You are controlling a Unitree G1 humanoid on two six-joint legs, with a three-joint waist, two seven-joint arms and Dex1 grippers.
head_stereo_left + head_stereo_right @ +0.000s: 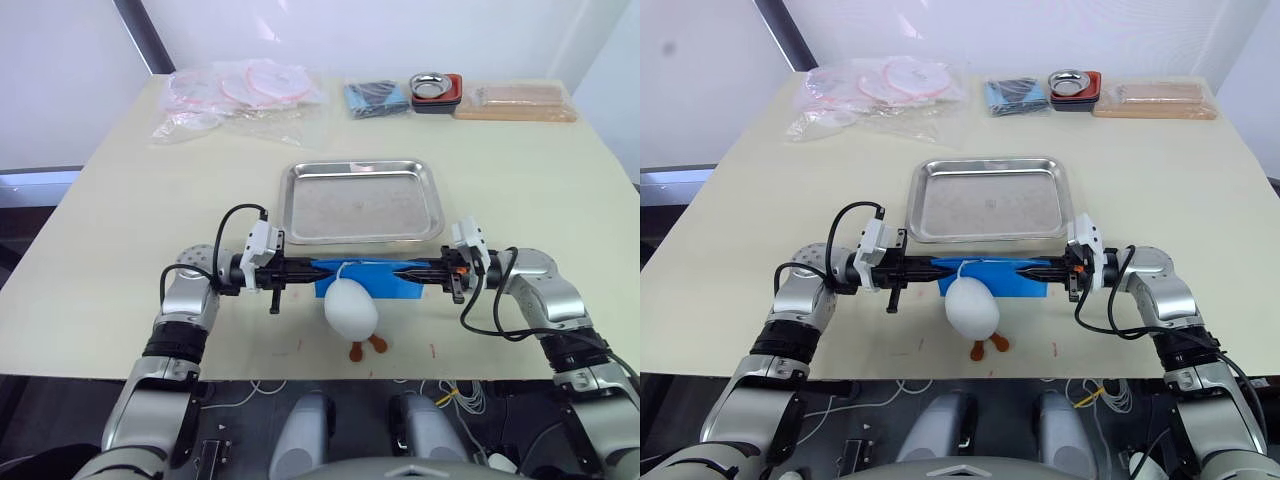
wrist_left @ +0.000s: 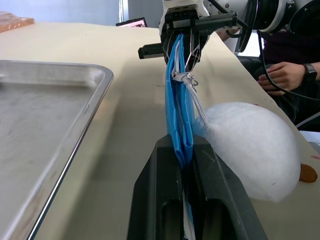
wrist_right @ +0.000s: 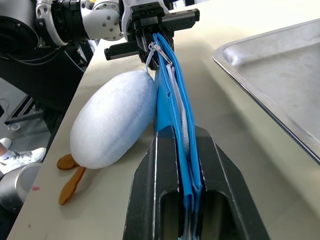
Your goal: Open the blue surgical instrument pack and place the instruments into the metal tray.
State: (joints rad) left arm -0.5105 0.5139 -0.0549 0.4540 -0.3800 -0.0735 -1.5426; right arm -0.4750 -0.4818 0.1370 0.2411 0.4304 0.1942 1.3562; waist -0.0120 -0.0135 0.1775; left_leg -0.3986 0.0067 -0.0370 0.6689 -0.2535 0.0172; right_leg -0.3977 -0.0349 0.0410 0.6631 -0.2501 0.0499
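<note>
Blue surgical instrument pack (image 1: 368, 277) held on edge just in front of metal tray (image 1: 361, 200), left gripper (image 1: 308, 271) and right gripper (image 1: 412, 272) each clamped on one end; white plush charm (image 1: 350, 308) dangles from it.

A big table (image 1: 120, 200) with a pale cream top stands in the room. Its front edge is near the camera and its far edge is close to a white wall (image 1: 400, 30). The wall is bright and plain. A dark slanted bar (image 1: 138, 35) runs up the wall at the back left. Left of the bar is a pale panel (image 1: 60, 80), a bit greyer than the wall. Under the front edge of the table the floor (image 1: 60, 420) looks dark.
</note>
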